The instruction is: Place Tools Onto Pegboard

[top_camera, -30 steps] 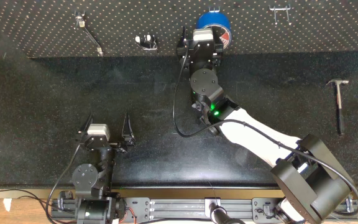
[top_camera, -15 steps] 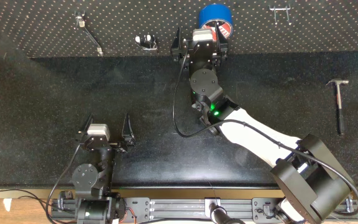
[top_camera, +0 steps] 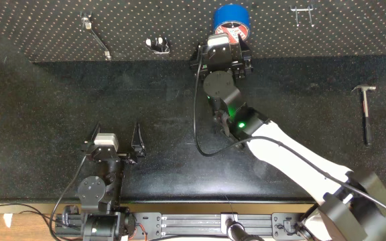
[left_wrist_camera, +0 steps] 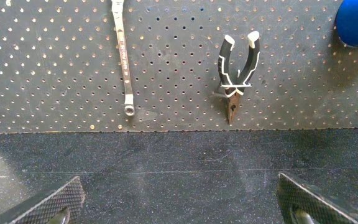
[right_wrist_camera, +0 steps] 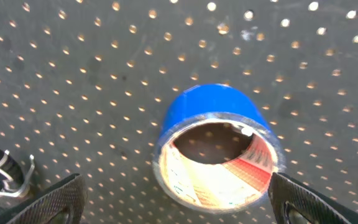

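Black pegboard [top_camera: 45, 33] ran across the frame's top. The blue tape roll [top_camera: 231, 19] hung at upper centre, with the right gripper [top_camera: 224, 45] just below it, fingers spread and empty. The left gripper [top_camera: 116, 136], lower left, was spread too. The hammer [top_camera: 365, 114] lay far right on the table [top_camera: 59, 100]. We judged it stiff and head-heavy, best gripped on the handle near the head.

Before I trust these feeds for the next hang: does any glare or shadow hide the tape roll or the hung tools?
Top view: tape roll evenly lit; pegboard darkens toward its left end. Left wrist view: wrench and pliers evenly lit, nothing hidden. Right wrist view: the roll's core is brightly lit, with glare on its inner wall.
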`<control>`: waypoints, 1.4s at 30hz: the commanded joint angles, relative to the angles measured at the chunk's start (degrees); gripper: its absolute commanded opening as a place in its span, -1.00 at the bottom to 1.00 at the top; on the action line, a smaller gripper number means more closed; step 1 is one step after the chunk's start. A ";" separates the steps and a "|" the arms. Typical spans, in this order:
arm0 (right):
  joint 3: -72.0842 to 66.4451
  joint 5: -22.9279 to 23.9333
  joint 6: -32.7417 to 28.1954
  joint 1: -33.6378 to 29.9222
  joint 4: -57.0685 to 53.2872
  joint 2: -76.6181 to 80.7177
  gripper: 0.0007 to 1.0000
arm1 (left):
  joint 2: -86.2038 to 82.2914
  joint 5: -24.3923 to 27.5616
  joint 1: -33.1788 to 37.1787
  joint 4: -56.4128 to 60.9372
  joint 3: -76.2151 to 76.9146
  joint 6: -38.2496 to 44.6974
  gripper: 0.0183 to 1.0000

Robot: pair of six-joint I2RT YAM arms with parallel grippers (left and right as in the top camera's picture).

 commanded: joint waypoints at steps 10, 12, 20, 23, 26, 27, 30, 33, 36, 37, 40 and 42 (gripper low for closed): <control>0.02 -7.26 14.82 -0.63 -38.69 -16.87 0.91 | -0.42 -0.17 0.31 -0.50 -0.04 -0.11 0.99; 0.02 -10.45 14.82 -1.92 -44.50 -19.32 0.91 | -0.42 -0.17 0.31 -0.50 -0.04 -0.09 1.00; -2.91 -23.76 18.23 -22.69 -64.54 -31.12 0.91 | -0.42 -0.17 0.31 -0.48 -0.04 -0.09 0.99; -2.95 -24.79 18.18 -34.80 -73.00 -31.76 0.92 | -0.42 -0.20 0.31 -0.48 -0.04 -0.09 0.99; -3.02 -28.61 10.58 -44.59 -76.61 -30.73 0.92 | -0.42 -0.17 0.31 -0.48 -0.04 -0.09 0.99; -3.02 -31.28 6.16 -47.89 -76.78 -30.32 0.92 | -0.42 -0.20 0.31 -0.50 -0.04 -0.09 0.99; -3.02 -34.40 -1.38 -56.74 -77.94 -28.68 0.92 | -0.42 -0.20 0.31 -0.48 -0.04 -0.09 0.99; -3.02 -34.91 -9.31 -65.90 -80.37 -25.11 0.92 | -0.42 -0.20 0.31 -0.50 -0.04 -0.09 0.99; -3.02 -38.25 -16.63 -72.19 -80.35 -20.44 0.92 | -0.42 -0.17 0.31 -0.48 -0.04 -0.09 0.99; -3.02 -38.27 -17.55 -73.48 -80.35 -19.34 0.92 | -0.42 -0.17 0.31 -0.48 -0.04 -0.09 0.99; -3.02 -41.46 -21.79 -76.78 -79.10 -16.94 0.92 | -0.42 -0.17 0.31 -0.50 -0.04 -0.09 0.99; -3.02 -43.69 -25.44 -77.68 -77.20 -15.89 0.92 | -0.42 -0.17 0.31 -0.50 -0.04 -0.09 0.99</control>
